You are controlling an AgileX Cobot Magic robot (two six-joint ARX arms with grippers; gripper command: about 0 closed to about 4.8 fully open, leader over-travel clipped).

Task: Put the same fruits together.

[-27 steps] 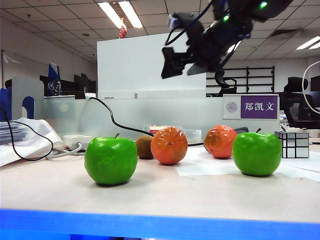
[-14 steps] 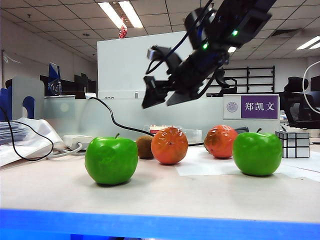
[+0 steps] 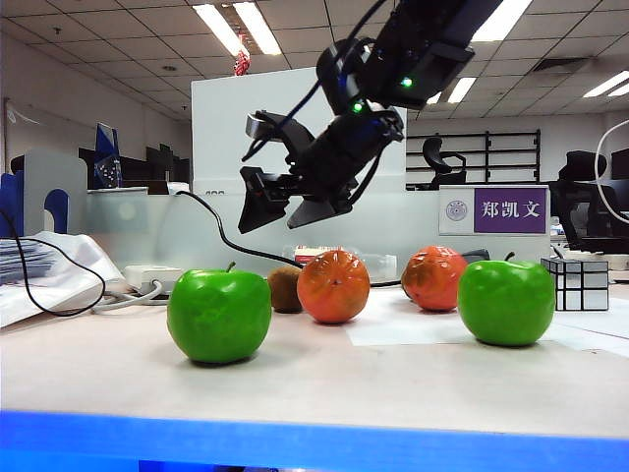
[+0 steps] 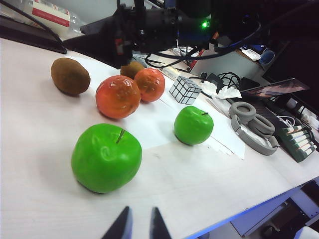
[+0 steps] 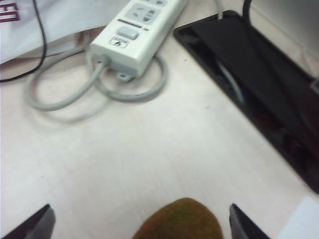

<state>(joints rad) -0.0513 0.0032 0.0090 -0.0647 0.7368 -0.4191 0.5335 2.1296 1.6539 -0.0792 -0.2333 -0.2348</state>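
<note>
The right gripper (image 3: 280,202) hangs in the air over the table (image 3: 324,383), with its two dark fingers spread wide and nothing between them. It points down and slightly away from the arm. Below it and a little to one side stands the left green apple (image 3: 218,316), and almost directly under it lies the brown kiwi (image 3: 284,290), which also shows between the two fingertips in the right wrist view (image 5: 179,219). Just beside the kiwi, on the arm's side of the gripper, sits the first orange fruit (image 3: 333,286); the second orange fruit (image 3: 433,278) and the right green apple (image 3: 506,301) stand farther out on that same side, close to each other but well apart from the gripper. Beyond them is a silver mirror cube (image 3: 580,284). Past the kiwi, farther from the gripper, a white power strip (image 5: 137,32) lies with its grey cable coiled beside it. The left gripper (image 4: 137,226) stays in the air at the near edge of the table, its fingers close together with only a narrow gap and holding nothing. In front of it, quite near, is one green apple (image 4: 106,158); the other apple (image 4: 193,125) and the two orange fruits are farther ahead.
</note>
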